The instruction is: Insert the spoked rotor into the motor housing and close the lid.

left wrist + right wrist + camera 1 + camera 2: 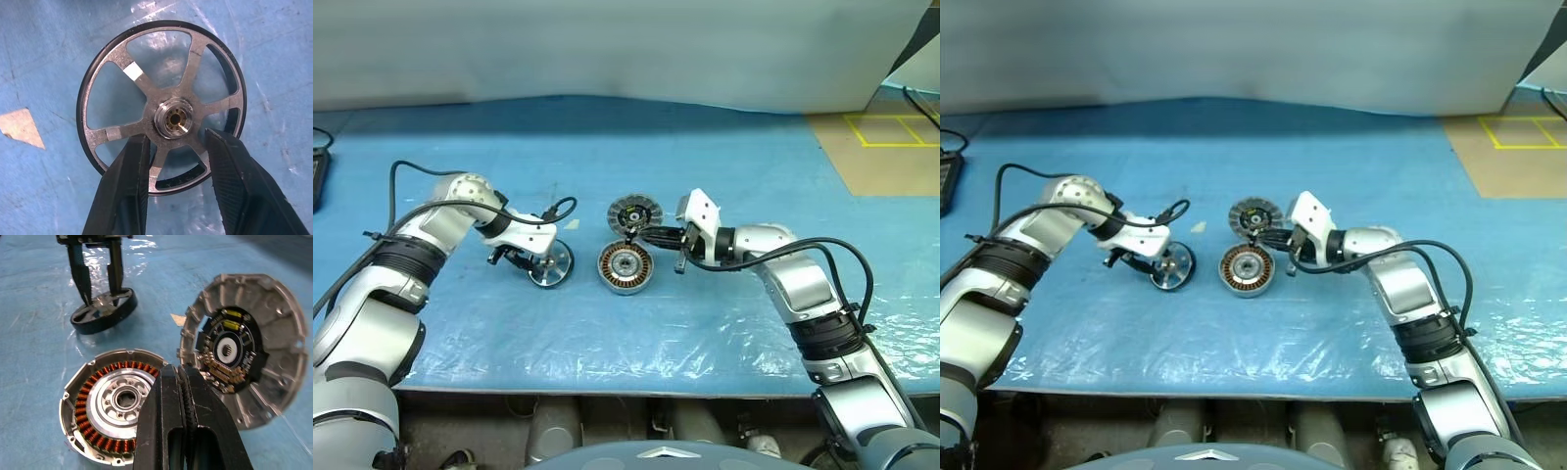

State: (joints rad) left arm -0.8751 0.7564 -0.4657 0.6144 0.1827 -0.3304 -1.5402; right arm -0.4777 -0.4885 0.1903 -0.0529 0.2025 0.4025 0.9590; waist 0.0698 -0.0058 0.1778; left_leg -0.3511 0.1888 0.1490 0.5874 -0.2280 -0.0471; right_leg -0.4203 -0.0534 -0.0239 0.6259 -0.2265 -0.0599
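The spoked rotor [550,264], a black rim with silver spokes, rests tilted on the blue mat left of centre. My left gripper [178,142] points down onto it, its fingers [132,166] closed against the hub [174,120]. To its right the motor housing [625,267] lies flat, its copper windings [90,431] facing up. Just behind the housing the lid [634,213] stands on edge, its segmented face [244,347] turned toward my right gripper [182,372]. That gripper is shut, reaching in level from the right. Its tips sit at the lid's lower rim, above the housing's far edge.
A blue plastic-covered mat [705,323] covers the table, and its front edge [607,387] is close to me. A small pale scrap [1197,227] lies behind the rotor. A dark object [318,171] sits at the far left. A brown patch of table top with yellow tape [891,147] lies at the far right.
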